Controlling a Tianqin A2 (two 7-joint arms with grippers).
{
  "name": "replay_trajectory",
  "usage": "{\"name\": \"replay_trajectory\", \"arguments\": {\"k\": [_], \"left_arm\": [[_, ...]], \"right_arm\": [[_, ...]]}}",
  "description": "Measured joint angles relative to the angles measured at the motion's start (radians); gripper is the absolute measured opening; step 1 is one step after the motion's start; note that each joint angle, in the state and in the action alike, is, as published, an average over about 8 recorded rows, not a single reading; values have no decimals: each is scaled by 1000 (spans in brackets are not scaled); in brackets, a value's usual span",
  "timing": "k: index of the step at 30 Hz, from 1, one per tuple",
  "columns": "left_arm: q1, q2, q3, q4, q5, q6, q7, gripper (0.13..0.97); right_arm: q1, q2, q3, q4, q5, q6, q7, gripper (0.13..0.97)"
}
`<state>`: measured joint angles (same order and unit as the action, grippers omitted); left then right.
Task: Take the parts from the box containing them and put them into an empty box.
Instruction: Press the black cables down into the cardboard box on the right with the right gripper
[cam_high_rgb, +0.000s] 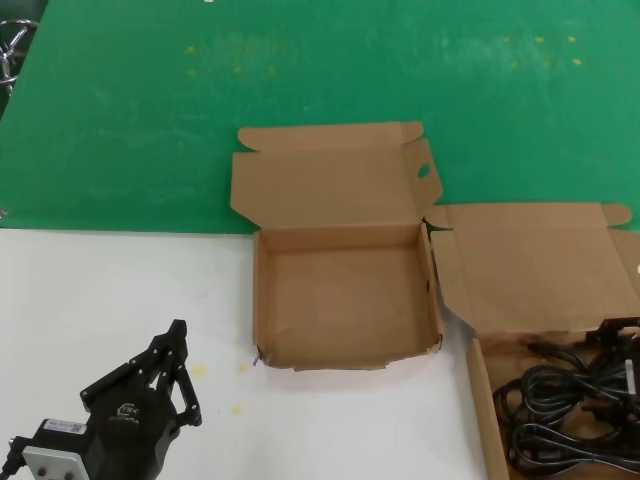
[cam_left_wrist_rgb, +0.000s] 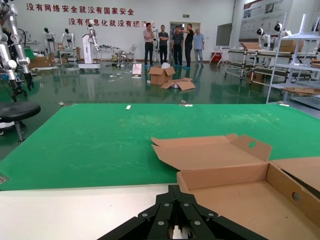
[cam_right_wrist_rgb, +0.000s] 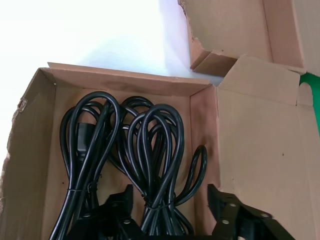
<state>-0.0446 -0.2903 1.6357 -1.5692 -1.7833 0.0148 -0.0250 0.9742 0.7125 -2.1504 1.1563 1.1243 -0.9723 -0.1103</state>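
Lower right of head view: looped black rubber power cords (cam_high_rgb: 575, 415) lying in shallow brown cardboard box (cam_high_rgb: 478, 400), right gripper (cam_right_wrist_rgb: 170, 215) spread wide just above; probably light, floppy, best pinched at tied bundle waist (cam_right_wrist_rgb: 148, 202).

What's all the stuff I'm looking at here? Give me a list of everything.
Box with hole in lid flap: one, brown cardboard, open and holding nothing, middle of the table.
Box with cords: one, brown cardboard, open, at the robot's right, beside the first.
Power cords: several looped bundles, black, inside the right box.
Mat: one, green, far half of the table.
Left gripper: black, over the white tabletop, near left.
Right gripper: black, open above the cords.
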Motion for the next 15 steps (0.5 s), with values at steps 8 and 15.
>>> {"name": "replay_trajectory", "arguments": {"k": [8,15], "left_arm": [[0,0,0,0,0,0,0,134],[0,0,0,0,0,0,0,133]], "right_arm": [[-26,-2,22,15,-20,-2,26,496],[-49,-5,39,13,-19,7,22,352]]}}
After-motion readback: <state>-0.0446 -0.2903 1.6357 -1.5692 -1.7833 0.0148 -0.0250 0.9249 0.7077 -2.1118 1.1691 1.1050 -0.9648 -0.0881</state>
